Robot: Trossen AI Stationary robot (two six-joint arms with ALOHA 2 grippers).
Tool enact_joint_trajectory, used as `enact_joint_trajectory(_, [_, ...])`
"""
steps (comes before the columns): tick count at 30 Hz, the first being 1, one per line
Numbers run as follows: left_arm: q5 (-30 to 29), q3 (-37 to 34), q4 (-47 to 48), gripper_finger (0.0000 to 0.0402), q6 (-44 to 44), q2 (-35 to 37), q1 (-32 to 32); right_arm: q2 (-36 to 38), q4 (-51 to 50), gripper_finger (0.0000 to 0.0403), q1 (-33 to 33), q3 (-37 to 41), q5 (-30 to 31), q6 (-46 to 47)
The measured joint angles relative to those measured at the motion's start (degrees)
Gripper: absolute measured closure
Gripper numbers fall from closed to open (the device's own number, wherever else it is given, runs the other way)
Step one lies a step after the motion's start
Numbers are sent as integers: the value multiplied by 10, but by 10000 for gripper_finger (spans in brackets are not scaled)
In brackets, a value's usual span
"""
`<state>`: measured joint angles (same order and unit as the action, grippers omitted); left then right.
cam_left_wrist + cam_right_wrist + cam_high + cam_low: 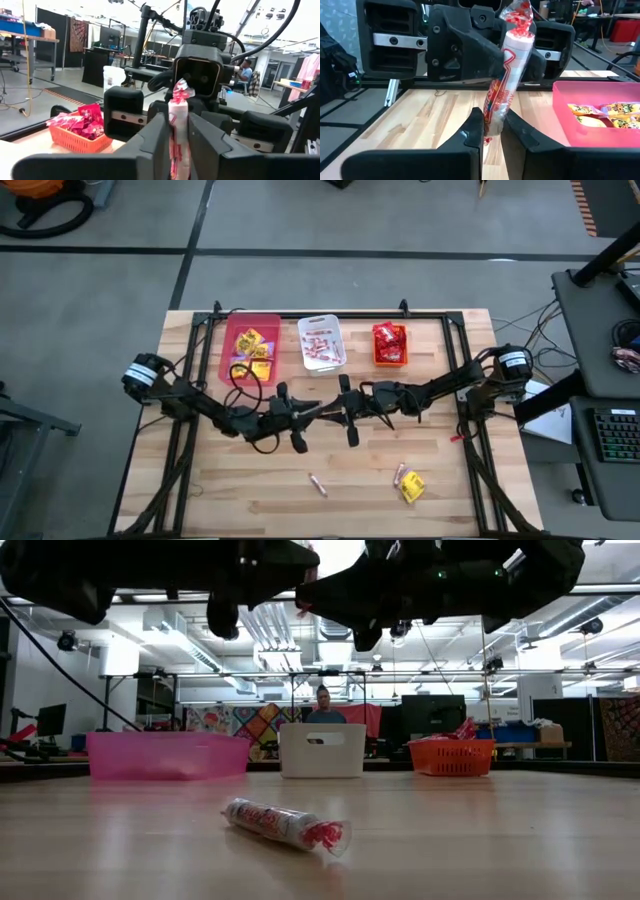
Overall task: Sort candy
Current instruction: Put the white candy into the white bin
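Note:
A thin pinkish-red and white candy stick (pixel 178 112) (pixel 507 65) is held in the air over the middle of the table. My left gripper (pixel 178 131) (pixel 318 415) and my right gripper (pixel 492 131) (pixel 352 410) face each other there, both shut on the stick. Another stick (pixel 285 825) (pixel 317 485) lies flat on the table near the near edge. A yellow packet (pixel 412 488) with a stick (pixel 400 473) beside it lies near-right. The pink bin (pixel 250 352) holds yellow packets, the white bin (pixel 322 342) sticks, the orange bin (pixel 389 345) red packets. My left gripper pinches the candy stick between its two fingers (pixel 155 137). The part beyond them (pixel 177 107) runs on to a twisted end (pixel 182 91) by the right gripper's body. It is lifted clear of the table. My right gripper pinches the stick near one end (pixel 492 117) between its two fingers (pixel 472 132). The stick slants away to its twisted red end (pixel 517 15), in front of the left gripper's fingers. It hangs clear above the wood.
The three bins stand in a row along the far edge of the table (pixel 200 480). A black frame rail (pixel 470 430) runs round the table top. A person sits behind the white bin (pixel 322 700), in the room beyond.

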<state>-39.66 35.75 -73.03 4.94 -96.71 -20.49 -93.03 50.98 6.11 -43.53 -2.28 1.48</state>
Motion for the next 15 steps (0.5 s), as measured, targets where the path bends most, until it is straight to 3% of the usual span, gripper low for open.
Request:
enact_joint_trajectory(9, [-19,-16,15,292,-8,18,0,6,-12,369,-20,0,10,11])
enact_joint_trajectory(15, [-68,-70,57,285,2,94,0,36,-141,369,-86,-16,63,37])
